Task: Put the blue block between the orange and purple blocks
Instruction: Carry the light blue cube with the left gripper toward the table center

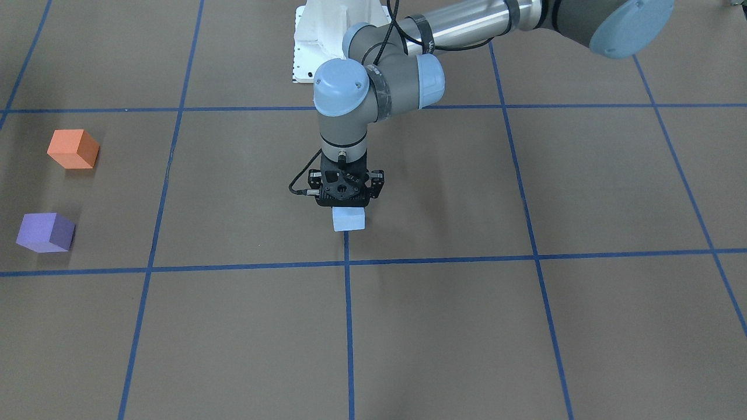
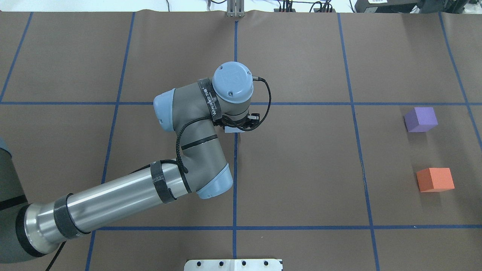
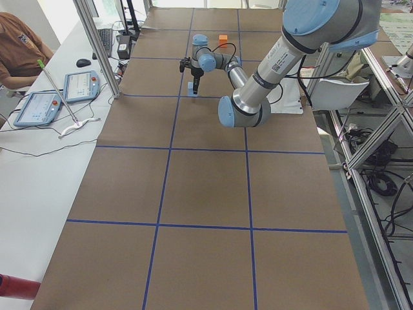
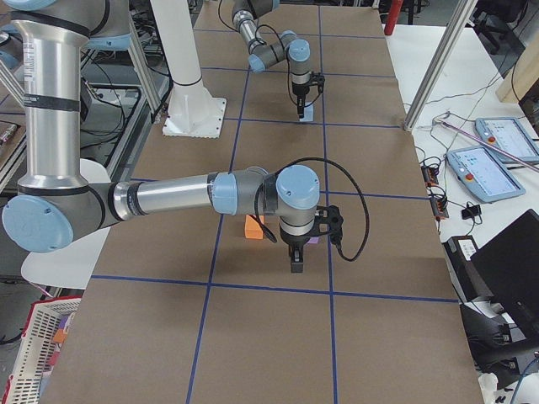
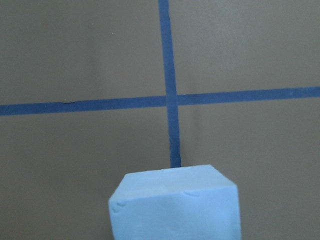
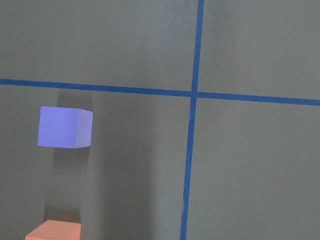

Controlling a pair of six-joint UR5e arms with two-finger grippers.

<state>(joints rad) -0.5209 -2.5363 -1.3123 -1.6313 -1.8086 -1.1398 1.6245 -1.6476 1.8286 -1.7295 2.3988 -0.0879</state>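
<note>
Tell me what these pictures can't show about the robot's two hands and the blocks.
- Left gripper: in the front-facing view its fingers are hidden by its own body and the blue block. Overhead, the wrist covers them. The gripper does hold the block.
- Right gripper: seen only in the exterior right view, too small to judge open or shut.
- Orange block: in the right wrist view, cut off by the bottom edge.

The front view faces the robot [image 1: 350,87], steeply down; the overhead looks forward from behind. Both show the purple block [image 1: 45,232] and orange block [image 1: 73,149]. Side views look along the table [image 3: 206,187]; wrist cameras sit close.
</note>
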